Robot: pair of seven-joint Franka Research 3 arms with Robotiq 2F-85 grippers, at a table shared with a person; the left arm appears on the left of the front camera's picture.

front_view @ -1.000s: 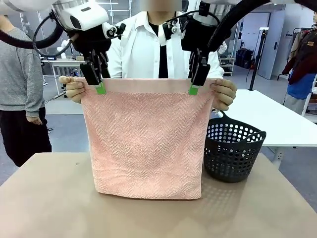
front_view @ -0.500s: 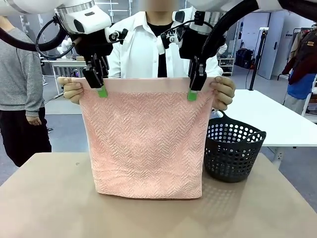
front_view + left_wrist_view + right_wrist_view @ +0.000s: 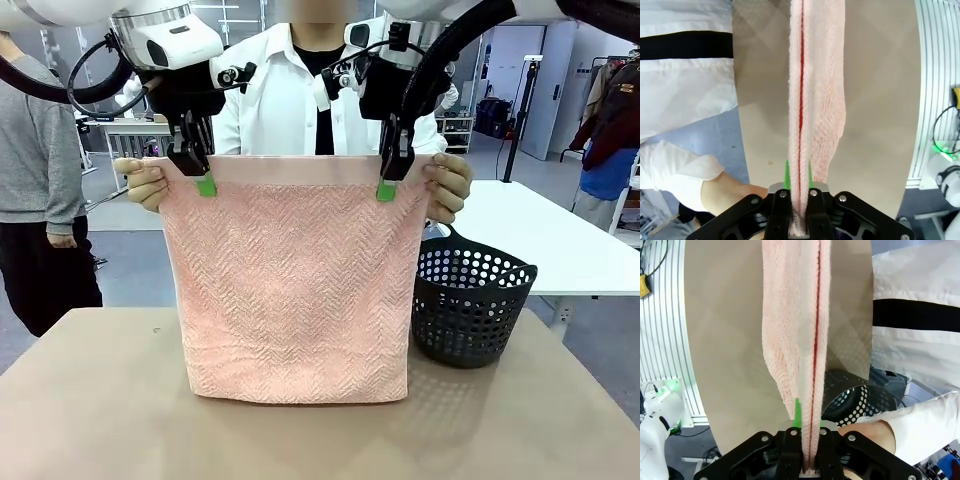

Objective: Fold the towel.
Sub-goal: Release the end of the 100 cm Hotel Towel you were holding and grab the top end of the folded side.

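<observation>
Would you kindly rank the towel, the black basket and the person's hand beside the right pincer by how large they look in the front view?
Largest to smallest:
1. towel
2. basket
3. hand
The towel hides part of the basket, yet the part that shows clearly outsizes the hand.

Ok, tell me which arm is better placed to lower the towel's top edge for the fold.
Left, marginally. The left pincer and right pincer both clamp the towel by its top band, but the black perforated basket stands on its right side; bare table lies below the left.
</observation>
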